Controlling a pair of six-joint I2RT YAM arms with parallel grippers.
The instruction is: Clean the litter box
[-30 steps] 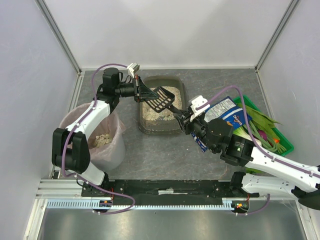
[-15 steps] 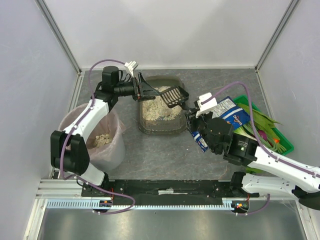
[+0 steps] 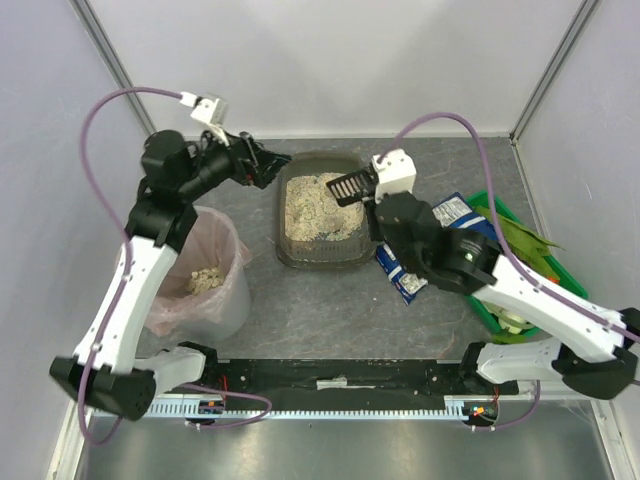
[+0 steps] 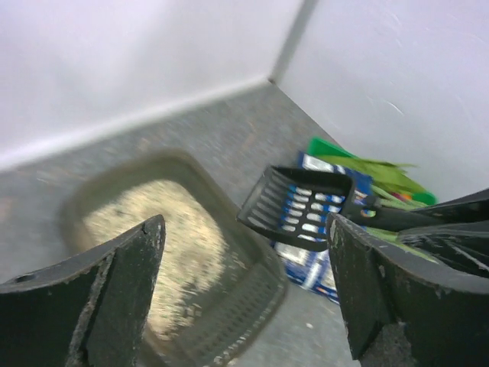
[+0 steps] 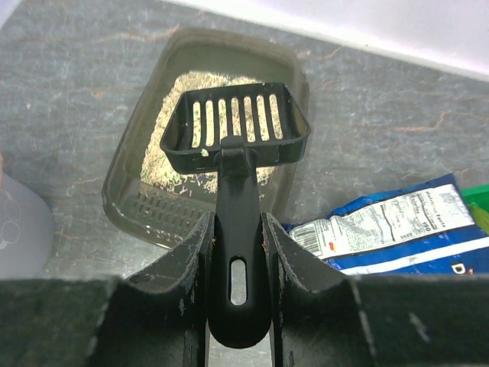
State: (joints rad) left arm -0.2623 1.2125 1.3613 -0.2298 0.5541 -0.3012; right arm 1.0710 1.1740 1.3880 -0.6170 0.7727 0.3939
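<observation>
The litter box [image 3: 316,256] is a dark tray with pale granules, lying mid-table. A black slotted scoop [image 3: 351,186] hangs over its right side, handle pointing right. My right gripper [image 3: 373,190] is shut on that handle; the right wrist view shows the scoop [image 5: 238,125] above the litter box [image 5: 127,200], with both fingers of the right gripper [image 5: 238,238] pressed on the handle. My left gripper [image 3: 268,163] stands open and empty just left of the box's far corner. In the left wrist view the scoop [image 4: 299,205] and the litter box [image 4: 257,258] lie beyond the wide-apart left gripper [image 4: 244,284].
A round translucent bin [image 3: 200,275] with a pink liner and some granules stands left of the box. A blue snack bag [image 3: 447,216] lies right of the box, under my right arm. A green crate [image 3: 541,262] of vegetables sits at the far right.
My left gripper opened, let go of the scoop and pulled back to the left. The scoop stays in my right gripper, which has shifted a little over the box's right side.
</observation>
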